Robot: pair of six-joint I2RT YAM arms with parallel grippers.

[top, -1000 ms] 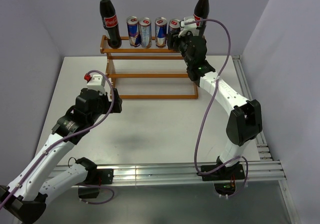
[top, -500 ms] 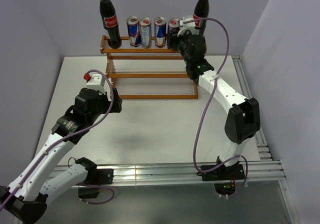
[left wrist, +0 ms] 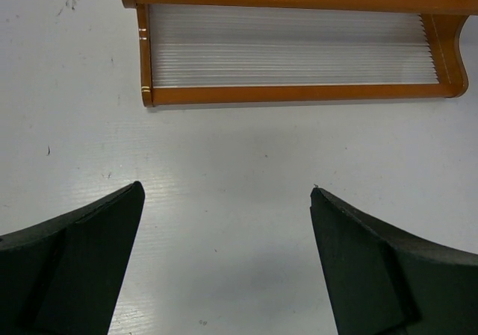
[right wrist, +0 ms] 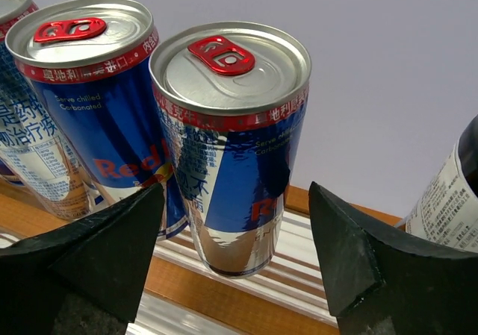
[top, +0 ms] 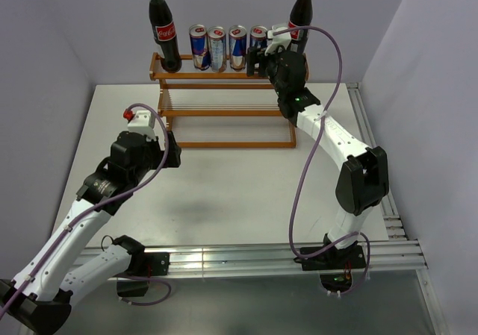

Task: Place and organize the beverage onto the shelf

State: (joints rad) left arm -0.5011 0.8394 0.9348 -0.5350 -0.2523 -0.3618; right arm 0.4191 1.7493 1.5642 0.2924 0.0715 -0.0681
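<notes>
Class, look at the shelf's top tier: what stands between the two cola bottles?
Four blue-and-silver cans stand in a row between the left cola bottle and the right cola bottle on the shelf. The top external view shows this.

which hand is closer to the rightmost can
Right. The right hand is open just before the rightmost can; the left hand hangs over the table, short of the shelf.

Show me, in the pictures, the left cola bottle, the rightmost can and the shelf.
left cola bottle (top: 165, 32): top external view, on its red label.
rightmost can (right wrist: 235, 174): right wrist view, on its blue-and-silver side.
shelf (left wrist: 299, 94): left wrist view, on its lowest front rail.
</notes>
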